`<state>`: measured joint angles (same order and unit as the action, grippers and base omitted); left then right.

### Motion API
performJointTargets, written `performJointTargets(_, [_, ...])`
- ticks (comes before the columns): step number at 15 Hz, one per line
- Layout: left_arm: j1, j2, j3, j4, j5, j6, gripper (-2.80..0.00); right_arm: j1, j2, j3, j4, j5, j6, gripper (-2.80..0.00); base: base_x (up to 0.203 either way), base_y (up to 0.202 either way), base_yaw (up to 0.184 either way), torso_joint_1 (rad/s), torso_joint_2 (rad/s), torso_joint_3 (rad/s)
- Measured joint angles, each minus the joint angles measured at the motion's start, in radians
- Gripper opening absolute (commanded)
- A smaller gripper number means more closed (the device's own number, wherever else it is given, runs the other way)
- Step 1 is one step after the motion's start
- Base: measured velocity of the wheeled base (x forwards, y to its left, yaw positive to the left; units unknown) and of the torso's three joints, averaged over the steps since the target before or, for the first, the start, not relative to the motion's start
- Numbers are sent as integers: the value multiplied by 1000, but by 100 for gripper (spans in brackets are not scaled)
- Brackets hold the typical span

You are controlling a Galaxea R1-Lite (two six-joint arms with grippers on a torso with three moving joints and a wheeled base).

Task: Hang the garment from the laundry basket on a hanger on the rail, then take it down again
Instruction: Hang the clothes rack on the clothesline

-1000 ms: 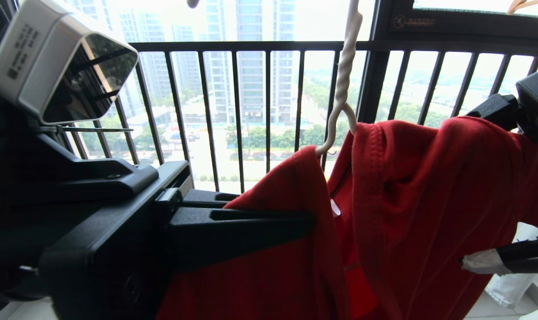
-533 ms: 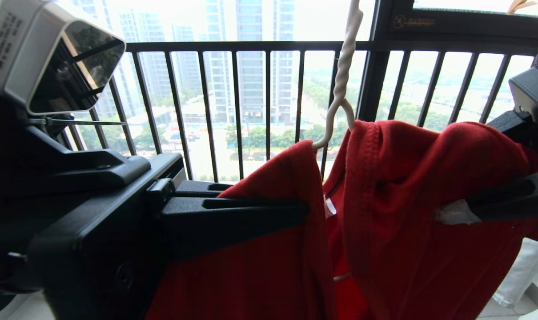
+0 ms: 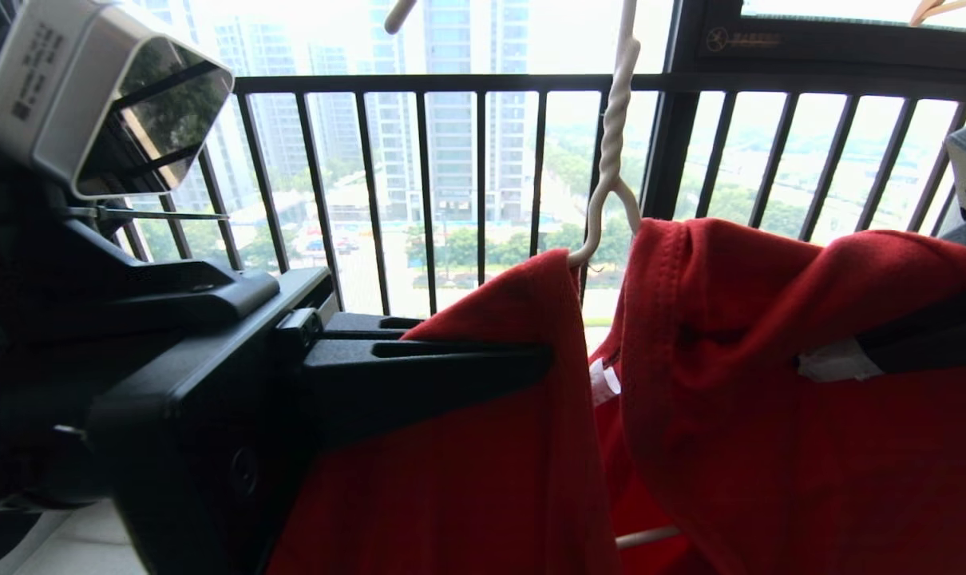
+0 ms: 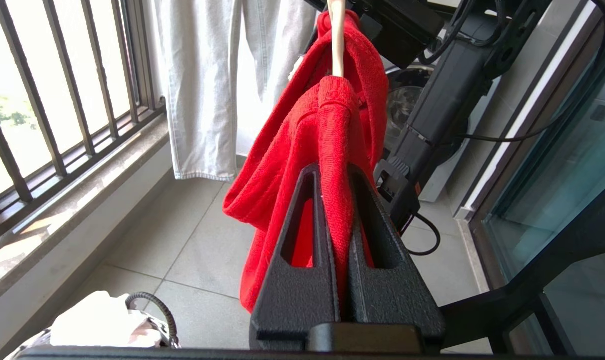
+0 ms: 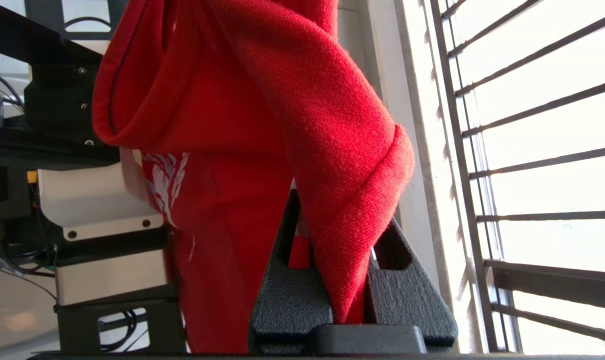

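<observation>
The red garment [image 3: 754, 399] hangs draped over the cream hanger [image 3: 615, 136], whose twisted stem rises out of the head view; the rail is out of view. My left gripper [image 3: 531, 367] is shut on the garment's left shoulder fold, with the cloth pinched between its black fingers [image 4: 335, 172]. At the right, my right gripper [image 3: 818, 363] is shut on the other shoulder fold [image 5: 342, 215]. Part of the white-blue chest graphic [image 5: 162, 185] shows. The laundry basket [image 4: 157, 312] sits on the floor tiles below the left arm.
A dark railing of vertical bars [image 3: 451, 84] runs close behind the garment. Pale jeans [image 4: 207, 90] hang beyond it. A glass door [image 4: 557, 175] and my own base [image 4: 442, 100] stand on the inner side. A wooden hanger [image 3: 934, 9] shows at the top right.
My right gripper's fingers, wide apart around the right shoulder fold a second ago, have closed on it. The left gripper keeps its grip and has hardly moved.
</observation>
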<state>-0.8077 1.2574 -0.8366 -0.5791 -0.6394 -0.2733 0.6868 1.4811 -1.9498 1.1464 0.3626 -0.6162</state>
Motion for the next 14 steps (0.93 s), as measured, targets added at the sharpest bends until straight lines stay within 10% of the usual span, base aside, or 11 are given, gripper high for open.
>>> performJointTargets(1, [0,1,1,0,0,3,0,0,-1,0,0,0,0,-280,0,0,0,0,0,0])
performJointTargets(14, [63,-63,-6,2,4,34,0,-45,-12,7,-40,-3,5,-280,0,0,0,0,0,0])
